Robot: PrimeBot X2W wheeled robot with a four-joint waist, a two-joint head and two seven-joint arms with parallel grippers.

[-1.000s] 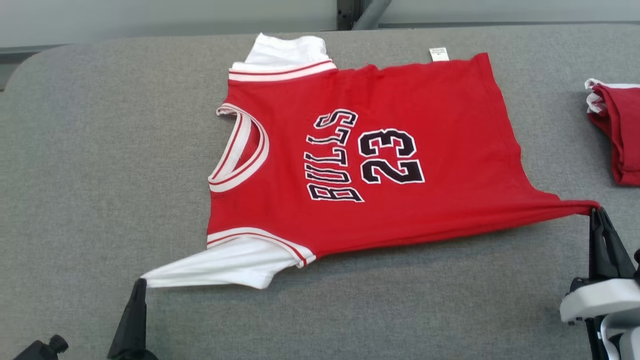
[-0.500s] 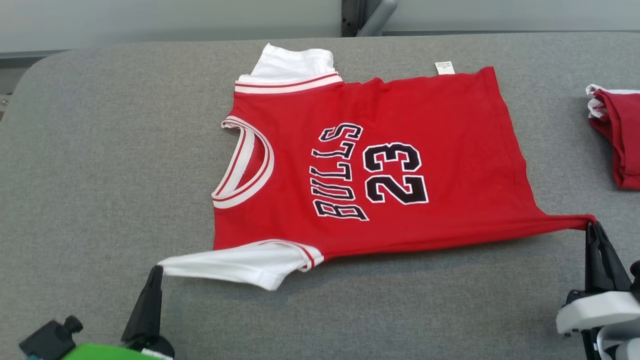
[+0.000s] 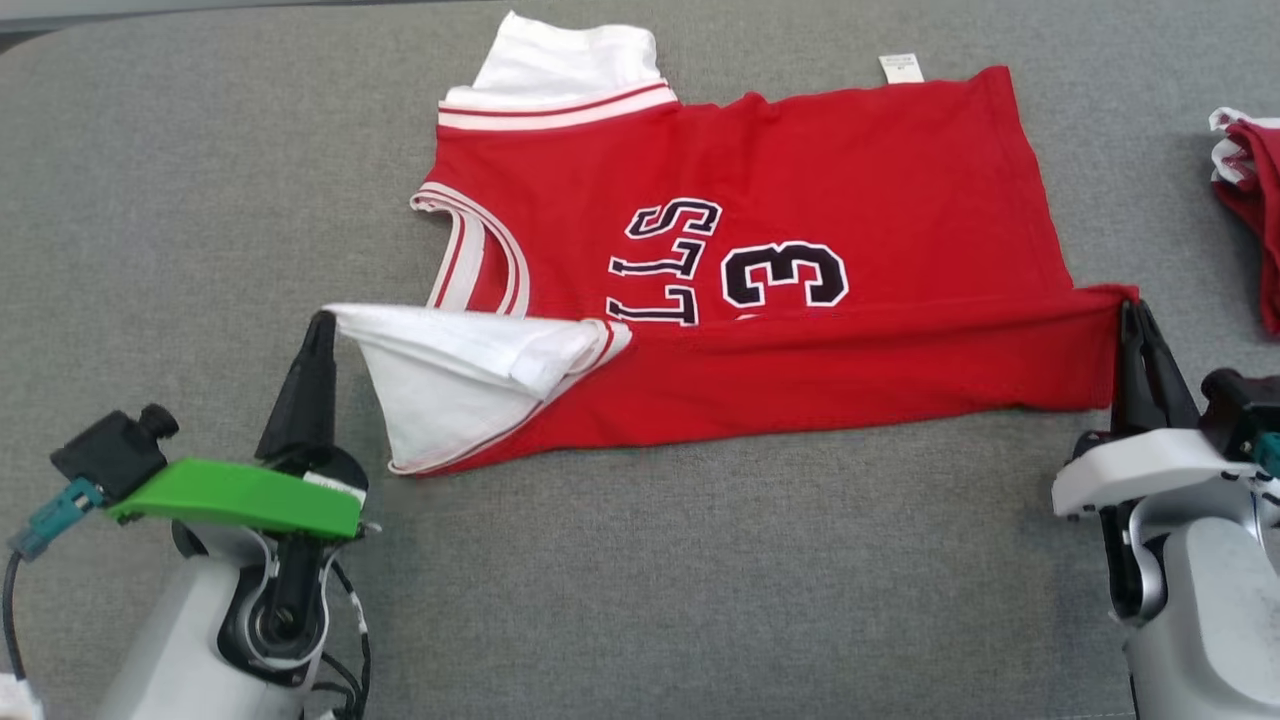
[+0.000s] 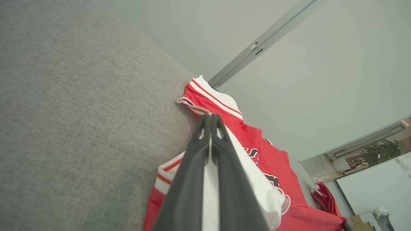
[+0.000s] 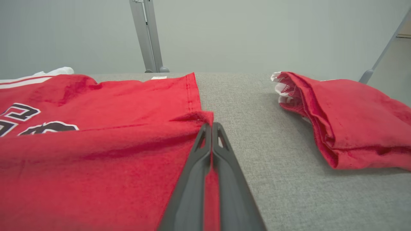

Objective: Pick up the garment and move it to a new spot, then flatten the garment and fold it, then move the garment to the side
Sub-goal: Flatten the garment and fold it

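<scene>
Bright even light, soft shadows; wrist views wide-angle, near foreground blurred

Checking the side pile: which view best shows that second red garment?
Right wrist view: the second red garment is close, mostly in frame. Head view crops it at the edge; left wrist view shows it tiny, distant.

A table [image 3: 640,560] covered in grey woven fabric spreads across the foreground, its far left corner rounded. Behind it stands a plain, pale grey-green wall [image 5: 257,32] in soft, even light. A grey metal post [image 5: 146,35] rises just behind the table's far edge (a thinner slanted bar [image 5: 382,51] shows off to the right). Further off, the left wrist view shows a leafy green plant [image 4: 382,150] above a white panel [image 4: 375,192].
</scene>
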